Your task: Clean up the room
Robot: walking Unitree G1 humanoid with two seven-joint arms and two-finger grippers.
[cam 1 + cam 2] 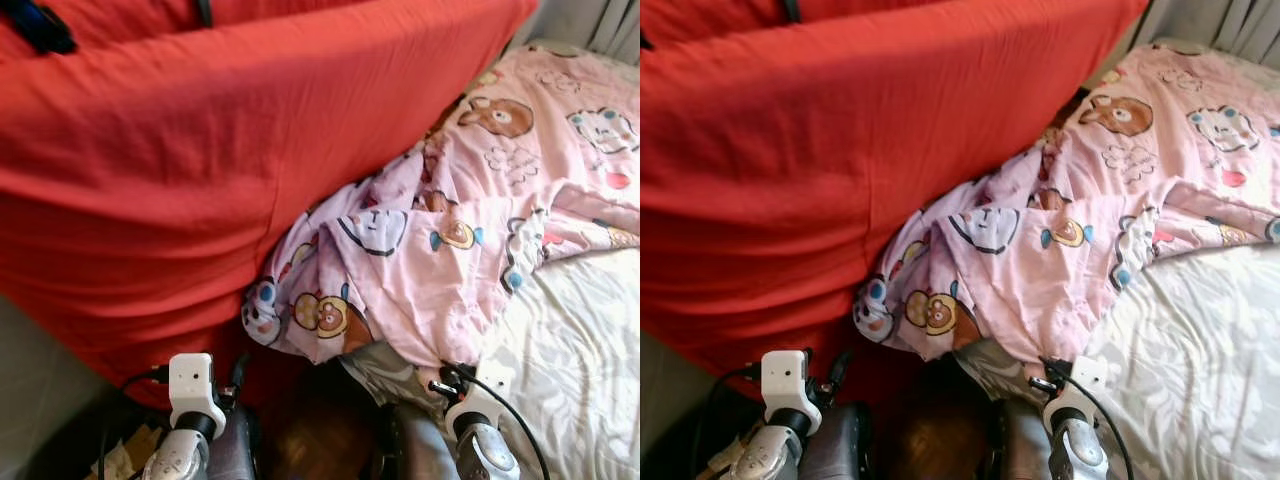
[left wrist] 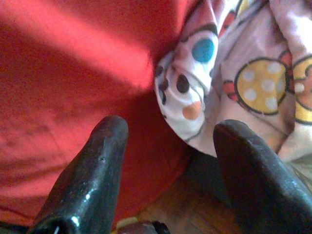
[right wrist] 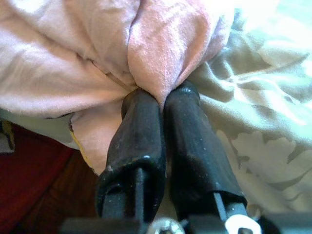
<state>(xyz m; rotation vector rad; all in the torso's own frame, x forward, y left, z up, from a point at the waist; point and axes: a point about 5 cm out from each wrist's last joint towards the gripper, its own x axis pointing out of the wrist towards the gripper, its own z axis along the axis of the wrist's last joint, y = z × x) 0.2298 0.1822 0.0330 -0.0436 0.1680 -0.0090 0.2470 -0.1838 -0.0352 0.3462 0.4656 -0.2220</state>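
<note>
The right tool (image 3: 163, 105) is clamped on the pink blanket's (image 1: 470, 200) fold at the bed edge; that thin pinch could slip. The left tool (image 2: 168, 141) is spread apart.

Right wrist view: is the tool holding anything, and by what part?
Yes. The right tool is shut on a bunched fold at the edge of the pink quilt. The left tool is open, holding nothing.

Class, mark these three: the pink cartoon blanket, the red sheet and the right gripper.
pink cartoon blanket (image 1: 450, 230): left eye view, its middle folds.
red sheet (image 1: 200, 160): left eye view, its broad face.
right gripper (image 3: 163, 97): right wrist view, fingertips pinching the blanket.
</note>
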